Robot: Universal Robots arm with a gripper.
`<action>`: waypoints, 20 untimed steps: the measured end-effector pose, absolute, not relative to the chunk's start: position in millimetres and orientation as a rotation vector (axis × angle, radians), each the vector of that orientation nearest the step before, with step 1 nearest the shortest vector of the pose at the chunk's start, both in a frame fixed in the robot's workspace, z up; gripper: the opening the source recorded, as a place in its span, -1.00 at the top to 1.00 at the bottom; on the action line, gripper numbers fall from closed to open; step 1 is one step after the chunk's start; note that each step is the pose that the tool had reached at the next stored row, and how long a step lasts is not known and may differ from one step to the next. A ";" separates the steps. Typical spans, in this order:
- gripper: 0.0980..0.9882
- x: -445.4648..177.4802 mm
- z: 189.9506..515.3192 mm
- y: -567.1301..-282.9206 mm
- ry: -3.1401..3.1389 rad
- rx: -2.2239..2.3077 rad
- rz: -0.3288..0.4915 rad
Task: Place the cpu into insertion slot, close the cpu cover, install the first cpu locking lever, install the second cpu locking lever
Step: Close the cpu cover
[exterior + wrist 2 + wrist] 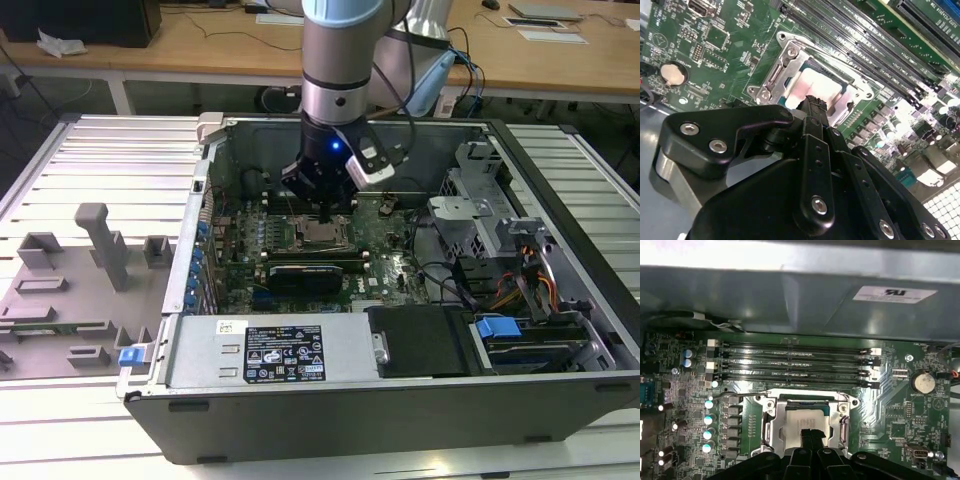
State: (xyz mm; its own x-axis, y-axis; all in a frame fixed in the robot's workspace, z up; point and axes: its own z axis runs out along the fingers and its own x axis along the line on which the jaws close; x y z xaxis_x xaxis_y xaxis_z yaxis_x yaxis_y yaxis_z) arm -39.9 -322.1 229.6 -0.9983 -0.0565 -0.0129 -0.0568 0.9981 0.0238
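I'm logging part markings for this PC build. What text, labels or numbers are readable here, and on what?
Nothing can be read.
Black label on the power supply housing: print too small.
Small white sticker beside it: too small.
White label on the case wall: blurred.
Motherboard markings: too small.

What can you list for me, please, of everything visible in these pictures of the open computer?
computer case: one, grey, open on the slatted table.
motherboard: one, green, inside the case.
cpu: one, silvery-beige, mid motherboard.
cpu cover: one, silvery, framing the cpu.
memory slots: four, black, beside the cover.
coin battery: one, silvery, on the motherboard.
fixtures: several, grey, exterior view's left.
arm: one, silver and blue, above the case.
pincer: one, black, shut, over the cpu.
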 end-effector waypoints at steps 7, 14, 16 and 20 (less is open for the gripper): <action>0.98 -44.1 221.2 -323.0 3.124 -0.187 0.041; 0.98 -59.9 218.1 -323.0 3.123 -0.215 0.041; 0.98 -63.8 216.6 -323.0 3.123 -0.217 0.041; 0.98 -67.0 212.3 -323.3 3.122 -0.221 0.041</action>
